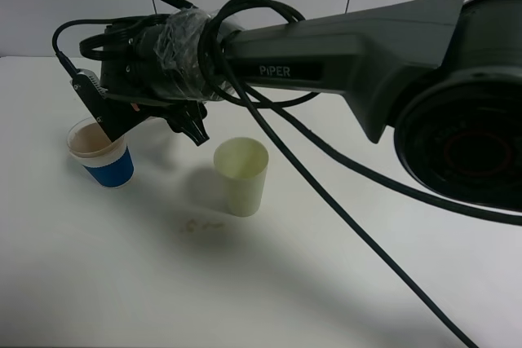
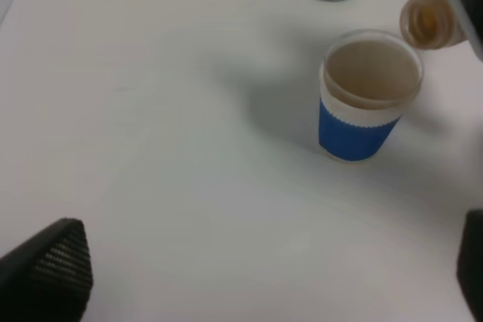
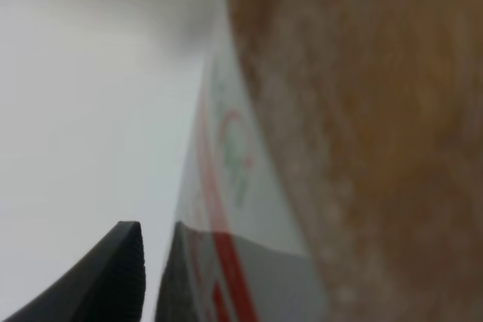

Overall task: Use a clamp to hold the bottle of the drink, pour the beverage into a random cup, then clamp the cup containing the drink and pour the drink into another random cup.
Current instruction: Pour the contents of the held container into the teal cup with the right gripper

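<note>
Claw (image 3: 153,283) on the right arm clenched on the tilted bottle (image 2: 430,23), brown drink (image 3: 377,111) inside, mouth apparently just above the blue cup (image 2: 361,103) on the bench (image 1: 326,283). Left claw (image 2: 263,271) gapes wide near that cup; pale tumbler (image 1: 241,175) stands apart.

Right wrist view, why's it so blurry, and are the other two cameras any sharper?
Right wrist: the bottle sits too near the lens, its brown drink smeared. Left wrist: blue cup fairly crisp, faint shadows. Exterior high: arm throws broad soft shadows across the table.
</note>
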`<state>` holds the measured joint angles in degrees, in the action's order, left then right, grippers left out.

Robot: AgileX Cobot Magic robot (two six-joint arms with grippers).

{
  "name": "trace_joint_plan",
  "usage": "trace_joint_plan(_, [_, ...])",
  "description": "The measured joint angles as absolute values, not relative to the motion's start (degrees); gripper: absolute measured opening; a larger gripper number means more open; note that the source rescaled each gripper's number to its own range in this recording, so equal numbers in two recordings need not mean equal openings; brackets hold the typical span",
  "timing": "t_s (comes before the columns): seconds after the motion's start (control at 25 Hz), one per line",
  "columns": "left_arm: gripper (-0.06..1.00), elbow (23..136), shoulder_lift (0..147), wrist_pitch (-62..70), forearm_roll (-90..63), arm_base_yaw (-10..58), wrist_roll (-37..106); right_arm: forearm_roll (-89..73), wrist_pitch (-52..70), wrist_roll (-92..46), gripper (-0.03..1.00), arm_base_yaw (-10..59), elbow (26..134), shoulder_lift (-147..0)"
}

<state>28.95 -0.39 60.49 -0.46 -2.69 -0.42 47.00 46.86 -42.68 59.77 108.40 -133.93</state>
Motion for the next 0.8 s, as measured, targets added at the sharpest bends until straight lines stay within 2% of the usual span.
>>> trace_joint_plan(0.8, [0.93, 28.9, -0.4, 60.5, -0.5, -2.7, -0.5, 50.2, 45.3, -41.5, 0.01, 60.4, 108.4, -133.9])
